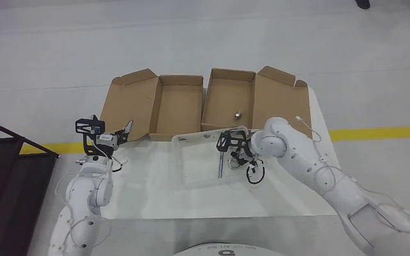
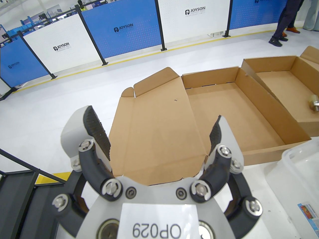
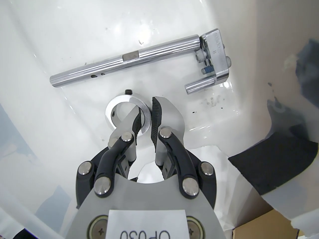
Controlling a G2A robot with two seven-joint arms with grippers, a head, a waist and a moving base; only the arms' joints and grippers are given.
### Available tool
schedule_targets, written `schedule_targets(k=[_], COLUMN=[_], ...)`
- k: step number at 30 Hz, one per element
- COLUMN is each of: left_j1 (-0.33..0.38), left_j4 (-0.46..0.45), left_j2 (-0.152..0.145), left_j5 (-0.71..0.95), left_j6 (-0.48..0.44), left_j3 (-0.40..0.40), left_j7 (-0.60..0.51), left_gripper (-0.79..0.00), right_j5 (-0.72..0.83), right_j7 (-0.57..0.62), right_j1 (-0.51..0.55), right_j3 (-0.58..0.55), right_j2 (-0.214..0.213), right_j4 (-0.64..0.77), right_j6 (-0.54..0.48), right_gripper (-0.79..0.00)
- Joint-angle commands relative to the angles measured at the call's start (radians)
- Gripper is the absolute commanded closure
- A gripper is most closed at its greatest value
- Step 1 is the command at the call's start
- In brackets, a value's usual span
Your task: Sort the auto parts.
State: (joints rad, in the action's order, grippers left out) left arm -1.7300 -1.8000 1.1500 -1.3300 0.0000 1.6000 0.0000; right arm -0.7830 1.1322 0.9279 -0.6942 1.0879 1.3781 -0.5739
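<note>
Top view, robot at 6 o'clock. Clear tub (image 1: pixel 192 174) sits mid-bench (image 1: pixel 147 189), with two open cardboard boxes touching its 12 o'clock edge: left box (image 1: pixel 179 105) and right box (image 1: pixel 227 96).

Parts in the tub, from the right wrist view:
- collar (image 3: pixel 109 115): short bright metal ring, dark set screw in its wall, lying flat on the tub floor (image 3: pixel 74 13).
- shaft assembly (image 3: pixel 124 60): long polished rod with a small flat and two small holes mid-length. A rectangular block (image 3: pixel 216 58) is bolted on one end, and a short pin runs back from it parallel to the rod. It lies just beside the collar, not touching.

Right gripper (image 3: pixel 147 111) is down inside the tub, jaws narrow and pinching the collar's wall, one finger inside the bore and one outside.

Left gripper (image 2: pixel 154 118) hangs at 9 o'clock of the tub, by the left box's outer flap, jaws wide and holding nothing.

View differences:
- The top view gives the layout, with the right gripper (image 1: pixel 224 144) over the tub and the shaft as a thin dark line at its 6 o'clock. The grip on the collar is legible from the right wrist view.
- The small fitting (image 1: pixel 237 115) in the right box is a speck from above. The left wrist view shows it as a stubby pale metal cylinder (image 2: pixel 314 101) on the box floor.
</note>
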Motion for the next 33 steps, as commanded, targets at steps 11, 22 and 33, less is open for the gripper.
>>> schedule_targets(k=[11,22,33], left_j1=[0.000,0.000,0.000], left_j4=[0.000,0.000,0.000], left_j2=[0.000,0.000,0.000], left_j5=[0.000,0.000,0.000], left_j6=[0.000,0.000,0.000], left_j3=[0.000,0.000,0.000], left_j7=[0.000,0.000,0.000], left_gripper=[-0.785,-0.785,-0.785], right_j5=[0.105,0.496,0.854], right_j7=[-0.113,-0.355,-0.359], right_j1=[0.017,0.147,0.194], right_j3=[-0.088,-0.293,-0.347], right_j2=[-0.021,-0.066,-0.082], right_j4=[0.032,0.072,0.041], right_j6=[-0.045,-0.163,-0.280], right_gripper=[0.000,0.000,0.000])
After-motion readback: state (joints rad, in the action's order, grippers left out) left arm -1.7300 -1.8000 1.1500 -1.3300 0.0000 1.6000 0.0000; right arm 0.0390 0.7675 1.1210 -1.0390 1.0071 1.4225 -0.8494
